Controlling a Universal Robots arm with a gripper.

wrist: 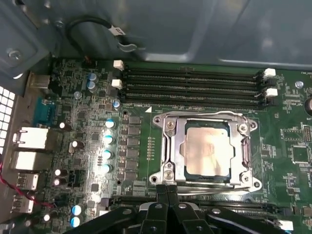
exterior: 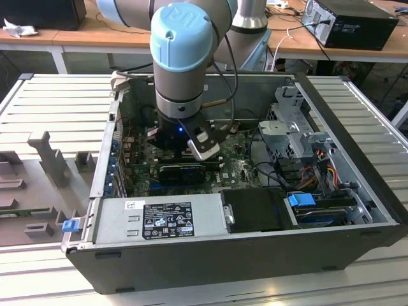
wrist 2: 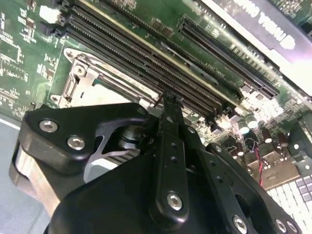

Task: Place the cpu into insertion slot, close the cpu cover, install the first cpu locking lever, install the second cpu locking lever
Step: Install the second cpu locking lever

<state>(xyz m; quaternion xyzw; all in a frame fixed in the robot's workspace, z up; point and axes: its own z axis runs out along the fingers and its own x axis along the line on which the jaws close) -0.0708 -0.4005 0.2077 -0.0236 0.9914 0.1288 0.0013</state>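
Shiny square cpu [wrist: 207,150] under grey metal cpu cover [wrist: 169,146]; black jaws closed, empty.

— Where am I working?

— I see a lab or electronics workshop. An opened desktop computer case [exterior: 255,210] lies on a ribbed metal workbench [exterior: 57,108].

— What's behind that case?

— Wooden desks [exterior: 95,35], one carrying another black computer [exterior: 354,22] with cables. Beside the case, grey fixtures [exterior: 48,156] sit on the bench.
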